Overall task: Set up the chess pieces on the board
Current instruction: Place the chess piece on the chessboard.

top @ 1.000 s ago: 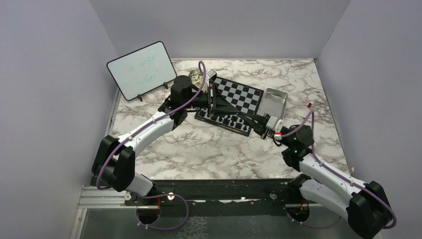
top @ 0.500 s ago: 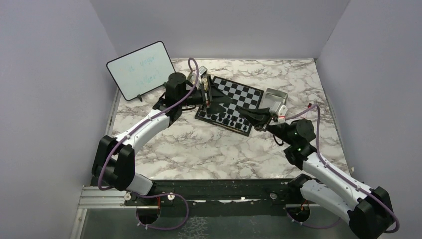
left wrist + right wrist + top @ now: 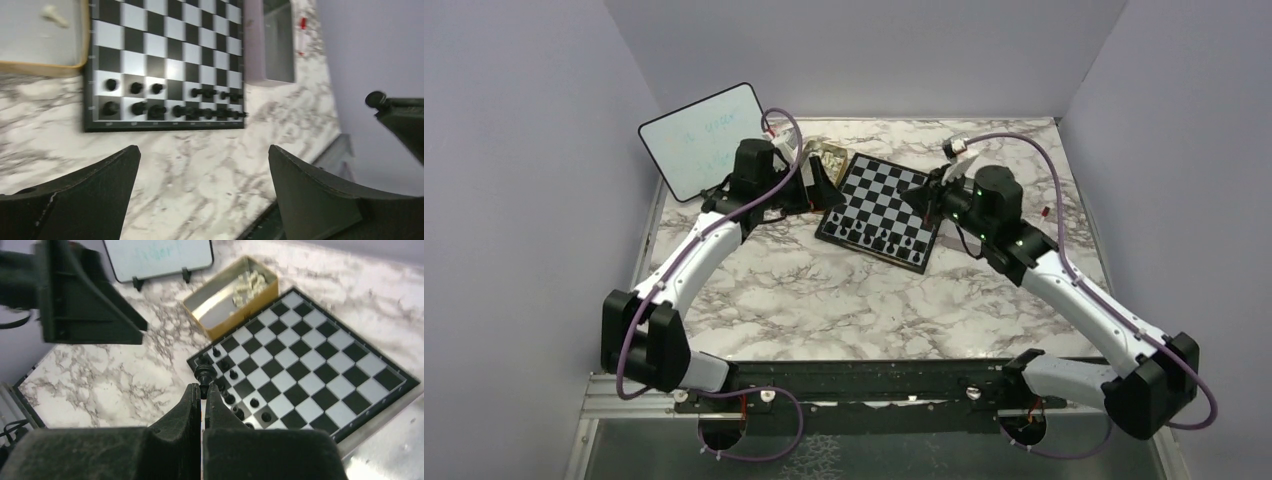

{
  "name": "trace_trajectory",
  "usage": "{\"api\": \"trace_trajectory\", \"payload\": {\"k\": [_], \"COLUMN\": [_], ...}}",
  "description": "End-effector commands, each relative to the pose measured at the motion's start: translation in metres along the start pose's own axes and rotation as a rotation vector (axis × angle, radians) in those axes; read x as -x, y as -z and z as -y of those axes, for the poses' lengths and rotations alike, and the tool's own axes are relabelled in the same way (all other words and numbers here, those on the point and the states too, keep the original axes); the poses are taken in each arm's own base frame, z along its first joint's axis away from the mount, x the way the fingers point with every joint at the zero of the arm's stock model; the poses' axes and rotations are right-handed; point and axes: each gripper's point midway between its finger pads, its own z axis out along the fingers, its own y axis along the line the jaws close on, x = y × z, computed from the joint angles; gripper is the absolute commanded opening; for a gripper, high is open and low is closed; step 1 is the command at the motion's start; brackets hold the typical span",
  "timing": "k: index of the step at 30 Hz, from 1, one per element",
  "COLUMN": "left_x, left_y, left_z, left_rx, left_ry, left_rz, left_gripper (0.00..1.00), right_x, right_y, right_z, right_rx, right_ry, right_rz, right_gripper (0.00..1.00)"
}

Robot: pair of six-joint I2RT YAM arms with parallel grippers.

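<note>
The right fingers [image 3: 192, 407] are pressed together on a black piece [image 3: 202, 373]. Its head shows just past their tips, and the rest of it is hidden between them. In the right wrist view they hang over the corner of the board [image 3: 320, 365] where other pieces stand. From above they are only a dark wedge over the board's right side, and the held piece is too small to find there.

The left fingers [image 3: 95, 195] stand wide apart with nothing between them, only marbled bench [image 3: 200, 170] below. In the top view they sit between the gold tin [image 3: 829, 156] and the board's left edge, covering part of the tin.

The board lies flat on the bench, skewed to its edges. Black pieces [image 3: 175, 102] stand in two rows along one side. The far ends of both rows blur together in the left wrist view, so they cannot be counted there. Cream pieces [image 3: 247, 281] lie heaped in the gold tin, just beside the board. The left wrist view cuts the tin off and shows a single cream piece in it.

A grey tray [image 3: 277, 45] beside the board's other side is plain in the left wrist view. From above, the right arm [image 3: 1064, 290] lies over that spot.

A white dry-erase board [image 3: 707, 140] is propped at the far left, its writing too faint to read. A dark shape [image 3: 400, 120] with a round knob is cut off at the right edge of the left wrist view, and I cannot tell what it is.
</note>
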Motion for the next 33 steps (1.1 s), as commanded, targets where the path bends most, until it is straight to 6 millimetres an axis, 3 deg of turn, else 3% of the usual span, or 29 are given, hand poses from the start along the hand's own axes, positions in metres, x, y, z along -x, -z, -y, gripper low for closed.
{"api": "trace_trajectory", "payload": {"k": [1,8,14,21,33], "left_x": [-0.003,-0.009,-0.017,-0.016,-0.017], "left_y": [0.038,0.074,0.079,0.087,0.088], "left_z": [-0.049,-0.073,-0.086,-0.082,-0.079], "left_rx": [0.280,0.397,0.471,0.491,0.489], "left_ry": [-0.217,-0.405,-0.456,-0.474,-0.486], "left_rz": [0.105,0.250,0.220,0.227,0.226], "left_gripper": [0.99,0.99,0.99,0.99,0.99], "right_x": [-0.051,-0.098,-0.127,-0.156,-0.189], "right_y": [-0.005,-0.037,-0.064,-0.094,-0.106], "right_z": [0.020,0.027,0.037,0.039,0.044], "right_rx": [-0.152,-0.202,-0.261,-0.281,-0.318], "right_ry": [-0.127,-0.182,-0.185,-0.153,-0.115], "right_rz": [-0.309,-0.663,-0.833,-0.950,-1.074], "right_gripper": [0.01,0.01,0.01,0.01,0.01]}}
